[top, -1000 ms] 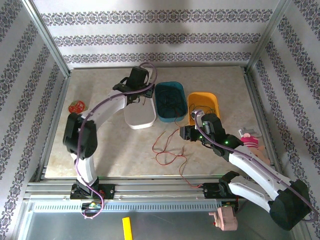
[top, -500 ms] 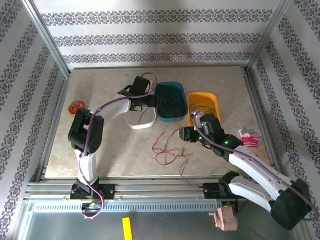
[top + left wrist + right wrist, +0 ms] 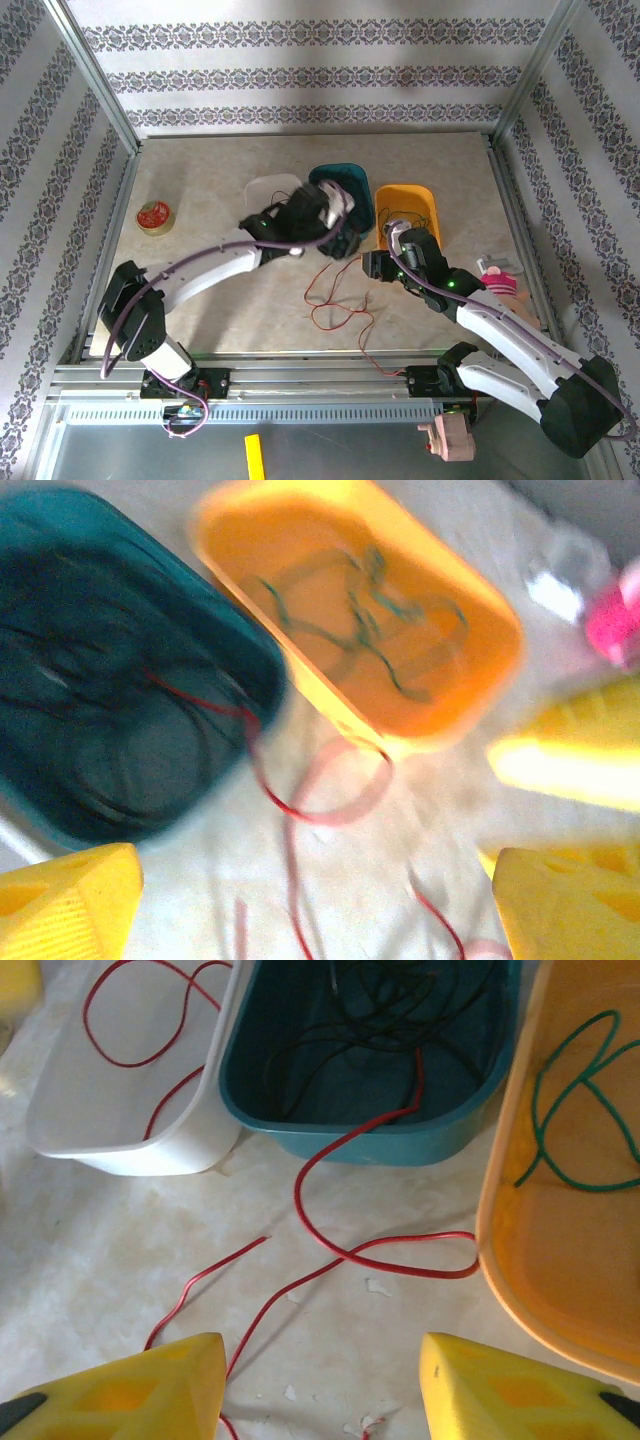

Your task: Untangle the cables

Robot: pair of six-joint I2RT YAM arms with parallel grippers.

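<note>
We're looking in on a robotics lab test cell: a marble-look table [image 3: 210,160] boxed in by aluminium frame posts [image 3: 100,85] and panels of patterned wallpaper [image 3: 300,75]. The left arm [image 3: 200,270] and right arm [image 3: 500,325] are bolted to a metal rail [image 3: 300,375]. A white tray [image 3: 130,1130], teal tray [image 3: 400,1145] and orange tray [image 3: 540,1300] are laid out.

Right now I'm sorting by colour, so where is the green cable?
In the right wrist view, the green cable lies looped inside the orange tray at the right edge, just right of the teal tray.
</note>
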